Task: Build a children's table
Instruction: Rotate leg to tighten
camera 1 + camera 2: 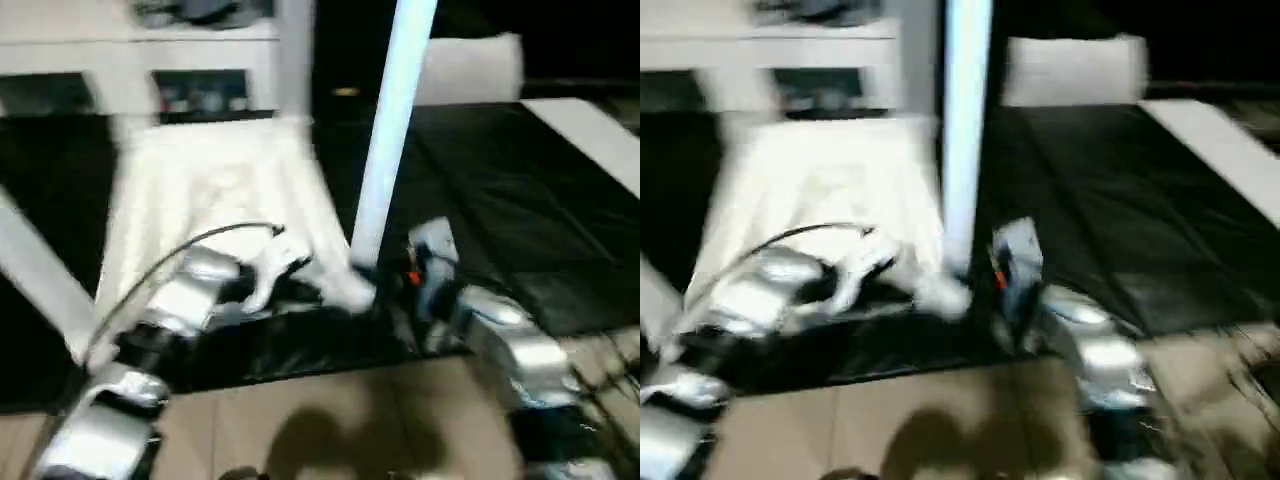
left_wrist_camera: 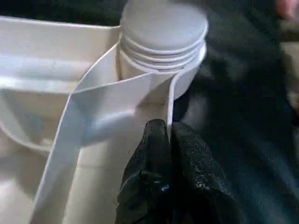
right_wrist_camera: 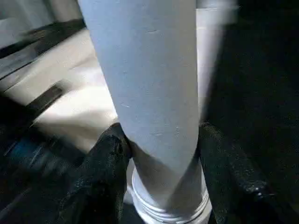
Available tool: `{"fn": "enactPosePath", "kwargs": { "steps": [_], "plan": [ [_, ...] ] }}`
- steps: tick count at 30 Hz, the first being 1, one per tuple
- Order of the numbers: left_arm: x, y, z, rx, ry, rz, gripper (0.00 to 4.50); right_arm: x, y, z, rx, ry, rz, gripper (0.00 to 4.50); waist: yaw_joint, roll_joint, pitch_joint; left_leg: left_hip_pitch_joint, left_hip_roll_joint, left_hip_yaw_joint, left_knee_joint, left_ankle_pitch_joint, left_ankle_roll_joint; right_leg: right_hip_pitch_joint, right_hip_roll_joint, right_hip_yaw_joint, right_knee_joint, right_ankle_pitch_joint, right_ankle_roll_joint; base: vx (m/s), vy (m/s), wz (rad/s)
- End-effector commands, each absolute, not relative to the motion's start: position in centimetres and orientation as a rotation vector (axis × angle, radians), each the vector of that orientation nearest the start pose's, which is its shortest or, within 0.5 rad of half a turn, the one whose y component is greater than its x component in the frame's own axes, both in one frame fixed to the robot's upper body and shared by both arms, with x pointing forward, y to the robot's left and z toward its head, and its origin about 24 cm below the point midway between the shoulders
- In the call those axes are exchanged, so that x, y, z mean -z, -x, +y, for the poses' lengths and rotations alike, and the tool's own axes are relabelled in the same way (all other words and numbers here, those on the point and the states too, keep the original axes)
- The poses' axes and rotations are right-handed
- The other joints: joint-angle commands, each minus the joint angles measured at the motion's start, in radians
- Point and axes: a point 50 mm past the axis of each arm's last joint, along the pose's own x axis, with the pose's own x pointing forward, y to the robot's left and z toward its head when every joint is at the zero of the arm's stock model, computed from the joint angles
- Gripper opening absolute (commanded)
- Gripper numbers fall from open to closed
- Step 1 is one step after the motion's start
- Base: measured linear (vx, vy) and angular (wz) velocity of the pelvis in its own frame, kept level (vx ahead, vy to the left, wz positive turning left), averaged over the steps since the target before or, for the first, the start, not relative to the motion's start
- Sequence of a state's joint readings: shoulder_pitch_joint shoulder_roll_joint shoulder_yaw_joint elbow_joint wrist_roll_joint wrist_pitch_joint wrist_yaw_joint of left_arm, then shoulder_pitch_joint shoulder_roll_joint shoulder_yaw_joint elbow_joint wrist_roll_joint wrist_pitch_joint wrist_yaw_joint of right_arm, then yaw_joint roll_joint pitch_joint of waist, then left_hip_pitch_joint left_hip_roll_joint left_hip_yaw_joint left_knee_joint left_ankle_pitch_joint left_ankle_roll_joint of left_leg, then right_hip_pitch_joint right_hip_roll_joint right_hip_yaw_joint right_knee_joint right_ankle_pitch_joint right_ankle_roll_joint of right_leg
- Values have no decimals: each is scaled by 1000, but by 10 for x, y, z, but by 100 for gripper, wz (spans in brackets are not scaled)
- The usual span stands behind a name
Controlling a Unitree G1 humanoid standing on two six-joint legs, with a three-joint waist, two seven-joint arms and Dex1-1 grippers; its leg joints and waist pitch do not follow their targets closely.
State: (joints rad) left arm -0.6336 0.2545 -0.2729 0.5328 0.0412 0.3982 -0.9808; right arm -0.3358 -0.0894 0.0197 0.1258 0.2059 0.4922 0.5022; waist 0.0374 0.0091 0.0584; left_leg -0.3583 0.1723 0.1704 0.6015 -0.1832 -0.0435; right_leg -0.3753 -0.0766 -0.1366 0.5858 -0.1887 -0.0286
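White plastic rectangular table top (image 1: 215,195) lies ribbed side up on the black-covered table. A long white tapered tube leg (image 3: 145,88) stands upright at its near corner socket (image 2: 161,42). Right gripper (image 3: 161,154) clasps the leg, jaws half apart. Left gripper (image 2: 169,140) is pinched closed on a thin rib of the top. Head views are blurred; the leg's upper end is cut off.

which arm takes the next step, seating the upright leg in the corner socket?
Right, most likely. Its tool already straddles the upright leg, one finger on each side near the threaded end. The left tool is shut on a thin rib of the tabletop beside that threaded end, better suited to steadying.
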Motion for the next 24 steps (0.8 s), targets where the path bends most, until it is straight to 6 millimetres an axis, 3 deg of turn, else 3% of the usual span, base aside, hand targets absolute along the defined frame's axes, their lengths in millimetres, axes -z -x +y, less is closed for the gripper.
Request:
{"fn": "enactPosePath", "kwargs": {
  "steps": [1,3,4,5,6,11,13,16,19,20,23,24],
  "plan": [
    [-79,-340,83,1074,-297,415,0,-56,-303,-82,-625,-224,331,190,-5,12,-60,7,72,-56,-92,-417,-45,41,-107,60,-105,-490,-63,0,0,0],
    [-81,-344,77,1015,-285,409,0,-55,-310,-76,-539,-241,342,190,-15,13,-64,9,68,-50,-90,-387,-39,37,-107,66,-99,-401,-109,0,0,0],
    [-81,-346,74,972,-288,404,0,-55,-314,-71,-487,-227,342,190,-17,9,-67,6,65,-45,-87,-340,-27,39,-107,71,-96,-349,-128,0,0,0],
    [-79,-346,72,968,-303,407,0,-56,-316,-70,-476,-222,327,246,-18,6,-71,-2,65,-39,-84,-280,-14,39,-105,76,-86,-289,-147,0,0,0],
    [-79,-346,71,962,-318,406,0,-58,-318,-69,-455,-217,311,246,-14,6,-71,-1,64,-35,-81,-250,0,38,-104,77,-86,-270,-156,0,0,0],
    [-75,-342,74,999,-345,422,0,-63,-320,-76,-440,-221,263,289,-2,7,-73,-4,64,-27,-78,-167,38,45,-101,80,-78,-199,-173,0,0,0],
    [-72,-337,84,1060,-367,428,0,-70,-319,-91,-474,-168,211,306,6,14,-77,-1,69,-27,-77,-131,49,46,-97,80,-66,-119,-186,0,0,0],
    [-67,-332,95,1131,-412,437,0,-75,-317,-106,-531,-125,175,337,9,11,-80,-4,69,-25,-75,-113,61,50,-97,81,-58,-65,-199,0,0,0],
    [-64,-328,108,1180,-470,458,0,-75,-312,-123,-620,-90,183,352,12,10,-74,-1,68,-21,-76,-157,63,47,-98,82,-66,-121,-199,0,0,0],
    [-64,-328,108,1183,-471,459,0,-75,-312,-124,-628,-88,184,363,17,15,-71,1,69,-20,-77,-188,56,45,-98,82,-74,-179,-186,0,0,0],
    [-65,-325,117,1262,-487,451,0,-76,-303,-131,-785,-28,201,382,29,12,-68,8,69,-21,-80,-226,41,42,-97,80,-85,-264,-157,0,0,0],
    [-65,-321,121,1340,-502,449,0,-78,-296,-133,-913,21,207,382,32,13,-66,10,72,-22,-82,-241,37,39,-96,83,-86,-280,-147,0,0,0]
  ]
}}
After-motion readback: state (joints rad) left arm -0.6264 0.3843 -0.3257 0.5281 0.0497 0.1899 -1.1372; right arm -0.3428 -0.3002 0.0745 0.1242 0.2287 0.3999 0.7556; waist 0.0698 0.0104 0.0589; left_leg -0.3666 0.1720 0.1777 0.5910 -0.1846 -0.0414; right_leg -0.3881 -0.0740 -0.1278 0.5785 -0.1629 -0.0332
